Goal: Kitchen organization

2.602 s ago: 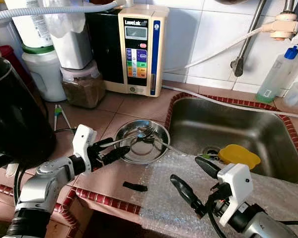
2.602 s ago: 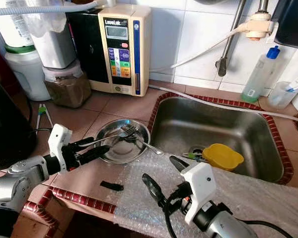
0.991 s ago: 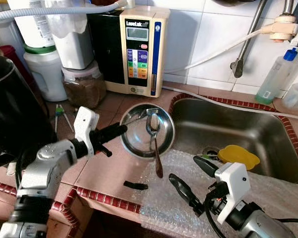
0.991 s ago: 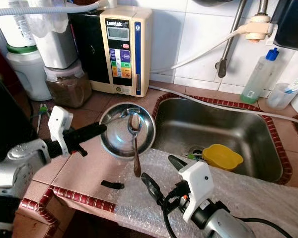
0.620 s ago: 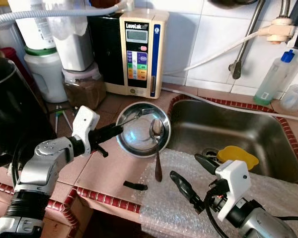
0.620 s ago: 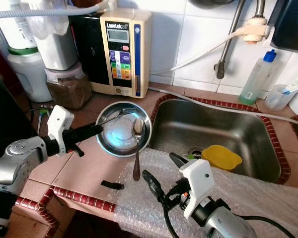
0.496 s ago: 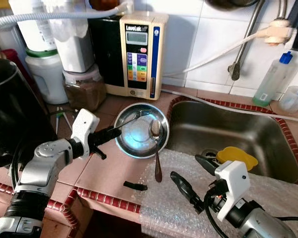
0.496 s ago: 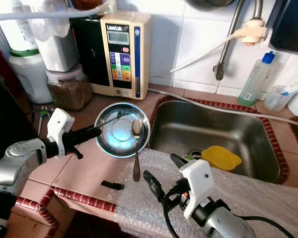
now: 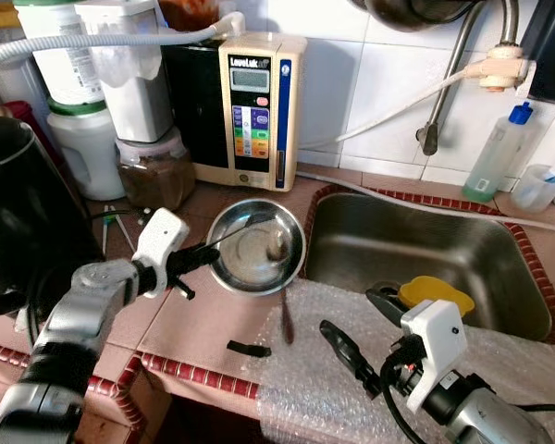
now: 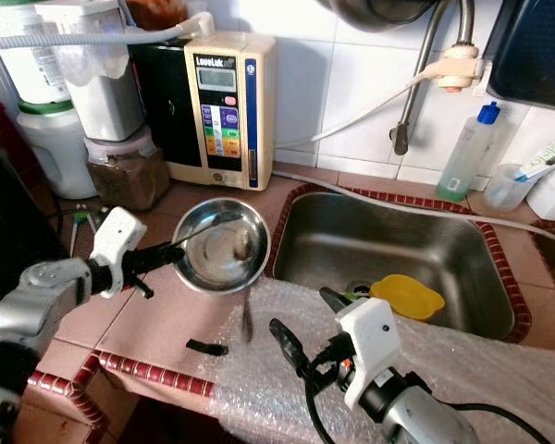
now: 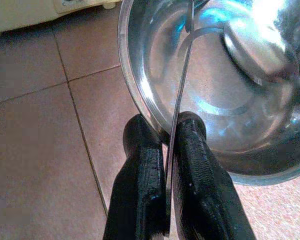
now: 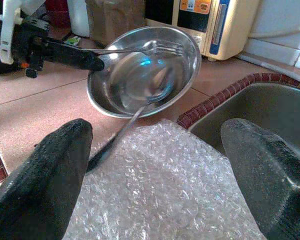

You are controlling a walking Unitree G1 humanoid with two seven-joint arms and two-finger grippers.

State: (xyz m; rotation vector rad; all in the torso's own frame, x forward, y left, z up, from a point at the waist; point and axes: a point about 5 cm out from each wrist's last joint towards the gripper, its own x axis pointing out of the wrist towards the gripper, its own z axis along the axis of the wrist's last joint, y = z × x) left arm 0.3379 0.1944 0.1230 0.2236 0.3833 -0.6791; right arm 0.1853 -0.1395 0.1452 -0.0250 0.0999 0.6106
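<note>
Well, the left gripper [image 9: 206, 252] has its two black fingers pinched on the near-left rim of the steel bowl [image 9: 255, 245], with a fork handle [image 11: 177, 117] caught between them, tipping the bowl above the tiled counter left of the sink [image 9: 425, 245]. A spoon [image 9: 279, 277] slides out toward the bubble wrap [image 9: 342, 365]. Thin, stiff, slick metal; I'd hold it by the rim. The right gripper [image 9: 363, 326] hovers near, fingers spread wide.
</note>
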